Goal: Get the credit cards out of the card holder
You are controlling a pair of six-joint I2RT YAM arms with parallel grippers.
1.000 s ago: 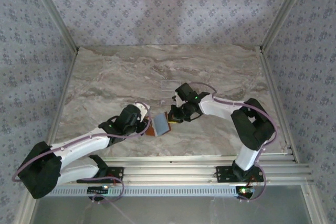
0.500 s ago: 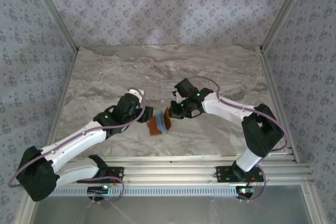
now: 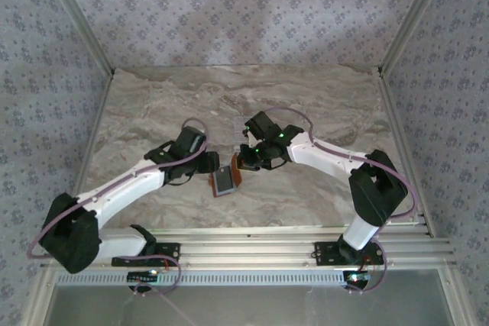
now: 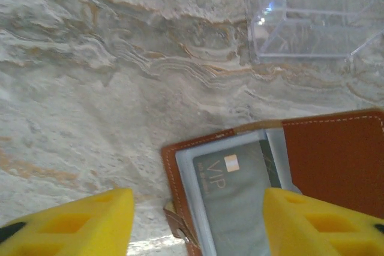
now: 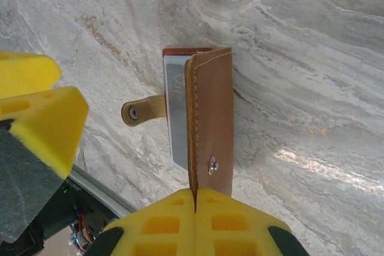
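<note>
The brown leather card holder lies open near the table's middle. My right gripper is shut on its upright brown flap, also seen from above. A grey card marked VIP sits in the grey-blue inner face, and its silvery edge shows beside the flap. The side tab sticks out left. My left gripper is open, its yellow fingers either side of the card half, low over it; from above it sits left of the wallet.
A clear plastic rack stands just beyond the wallet. The marble table has free room to the left, right and back. The aluminium rail runs along the near edge.
The left arm has swung inward and toward the back, bringing its open gripper over the wallet's card half. The right gripper moved left with the flap, and the wallet shifted slightly left.
</note>
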